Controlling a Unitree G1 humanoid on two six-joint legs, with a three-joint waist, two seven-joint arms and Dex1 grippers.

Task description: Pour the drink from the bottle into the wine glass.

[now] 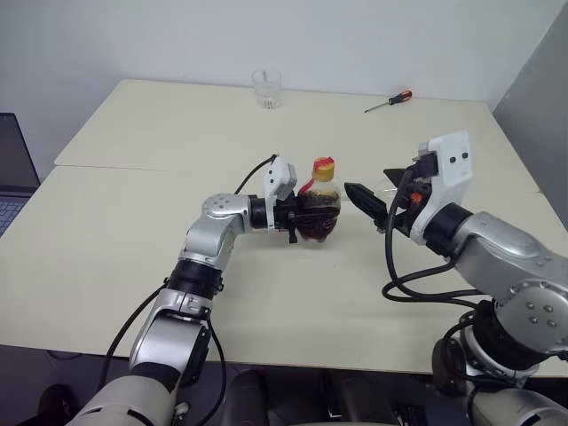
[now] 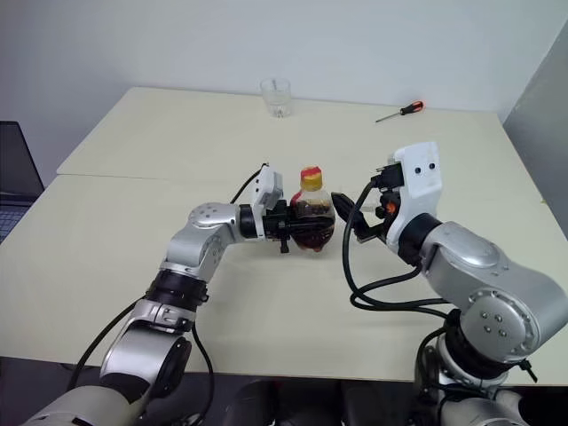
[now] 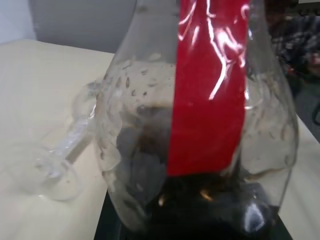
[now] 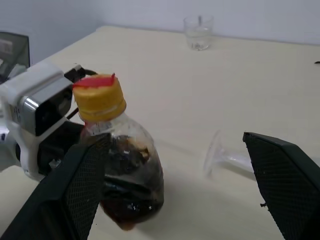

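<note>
Bottle gripped, wine glass lying on its side
The left pincer (image 1: 306,219) pinched the bottle (image 1: 319,211) upright above the counter (image 1: 133,231); the right pincer (image 4: 175,185) stood spread beside the toppled wine glass (image 4: 225,157).

Yellow-capped bottle (image 4: 117,165), dark drink (image 4: 131,202)

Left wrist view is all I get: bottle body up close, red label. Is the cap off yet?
Observer: No. The yellow-and-red cap is on the bottle, which the left gripper clamps upright.
Operator: Where's the right gripper?
Observer: The right gripper is level with the bottle on its right side, jaws wide open.
Operator: Is the glass standing?
Observer: No. The wine glass lies on its side on the table, just beyond the right gripper.
</note>
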